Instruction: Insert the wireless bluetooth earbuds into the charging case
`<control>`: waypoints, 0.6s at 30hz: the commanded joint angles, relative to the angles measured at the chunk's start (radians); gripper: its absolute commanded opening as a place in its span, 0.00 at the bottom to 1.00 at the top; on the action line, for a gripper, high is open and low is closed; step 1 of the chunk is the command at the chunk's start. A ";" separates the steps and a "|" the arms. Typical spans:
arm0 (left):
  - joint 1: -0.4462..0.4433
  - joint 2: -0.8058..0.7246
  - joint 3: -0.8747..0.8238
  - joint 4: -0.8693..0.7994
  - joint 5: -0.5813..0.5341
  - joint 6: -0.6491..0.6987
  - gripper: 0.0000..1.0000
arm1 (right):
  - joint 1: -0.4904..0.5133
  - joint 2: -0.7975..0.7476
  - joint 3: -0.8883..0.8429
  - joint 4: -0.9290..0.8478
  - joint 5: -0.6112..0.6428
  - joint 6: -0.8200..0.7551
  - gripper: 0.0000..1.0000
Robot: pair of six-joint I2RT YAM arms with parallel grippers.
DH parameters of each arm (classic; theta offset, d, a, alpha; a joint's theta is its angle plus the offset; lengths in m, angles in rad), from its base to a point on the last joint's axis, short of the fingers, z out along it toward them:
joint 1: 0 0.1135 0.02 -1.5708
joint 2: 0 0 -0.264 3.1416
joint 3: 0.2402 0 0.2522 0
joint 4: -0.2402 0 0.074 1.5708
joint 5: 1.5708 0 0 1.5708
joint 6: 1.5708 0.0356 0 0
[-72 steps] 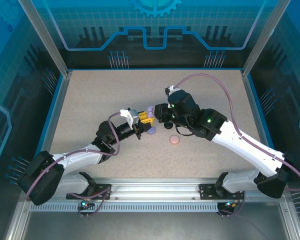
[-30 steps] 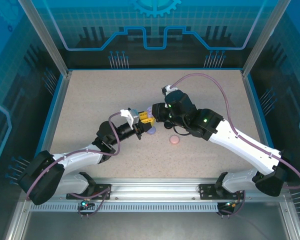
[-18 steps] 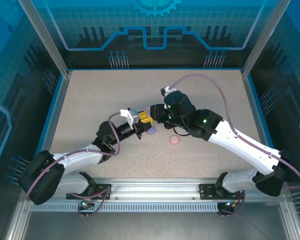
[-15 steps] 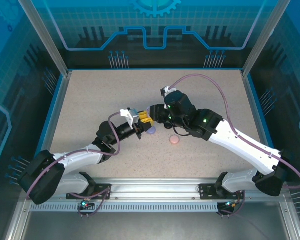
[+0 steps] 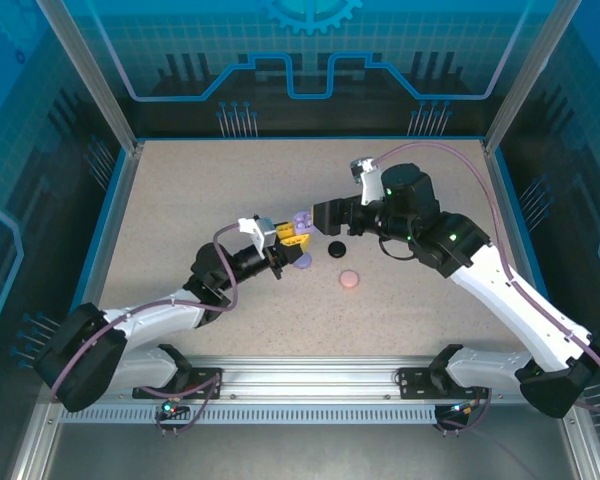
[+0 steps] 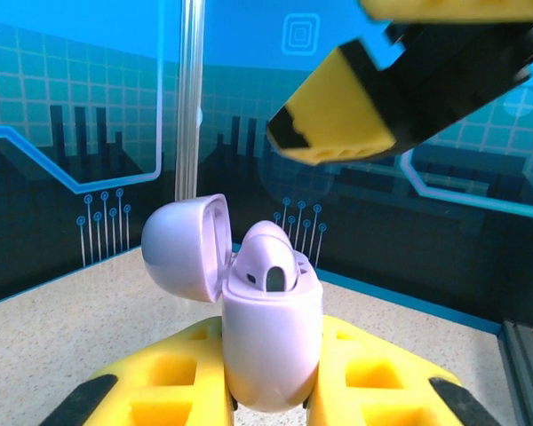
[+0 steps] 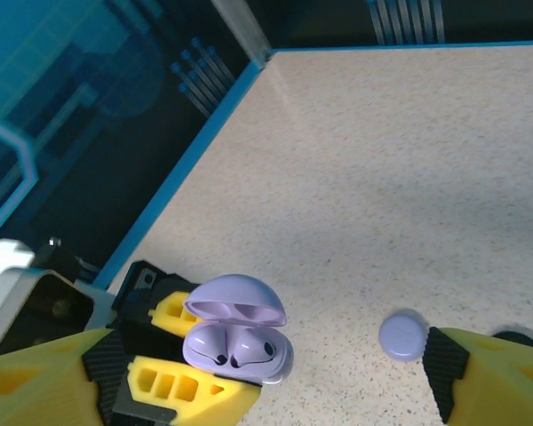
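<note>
lab test cell, aluminium frame (image 5: 93, 75), blue panels (image 5: 310, 60)

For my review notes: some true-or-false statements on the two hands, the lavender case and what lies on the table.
1. The left hand is shut on the lavender charging case. True.
2. The case's lid is closed. False: it is flipped open.
3. Lavender earbuds sit inside the case. True.
4. The right hand grips the case. False: it is open and apart from the case.
5. A pink round case lies on the table. True.
</note>
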 commanded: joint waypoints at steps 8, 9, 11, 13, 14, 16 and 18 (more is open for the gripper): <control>-0.009 -0.024 0.026 0.029 0.046 -0.038 0.04 | 0.009 0.145 0.040 0.078 -0.378 -0.047 0.88; -0.009 -0.024 0.027 0.027 0.047 -0.037 0.04 | 0.011 0.154 0.050 0.078 -0.386 -0.051 0.86; -0.009 -0.023 0.025 0.026 0.046 -0.037 0.04 | 0.014 0.162 0.063 0.078 -0.391 -0.059 0.83; -0.009 -0.022 0.025 0.025 0.045 -0.038 0.04 | 0.014 0.161 0.071 0.079 -0.385 -0.070 0.80; -0.009 -0.021 0.025 0.025 0.045 -0.037 0.04 | 0.014 0.157 0.074 0.076 -0.378 -0.080 0.79; -0.009 -0.019 0.023 0.025 0.045 -0.038 0.04 | 0.014 0.151 0.078 0.072 -0.365 -0.095 0.79; -0.009 -0.018 0.023 0.025 0.045 -0.040 0.04 | 0.014 0.144 0.079 0.071 -0.362 -0.107 0.78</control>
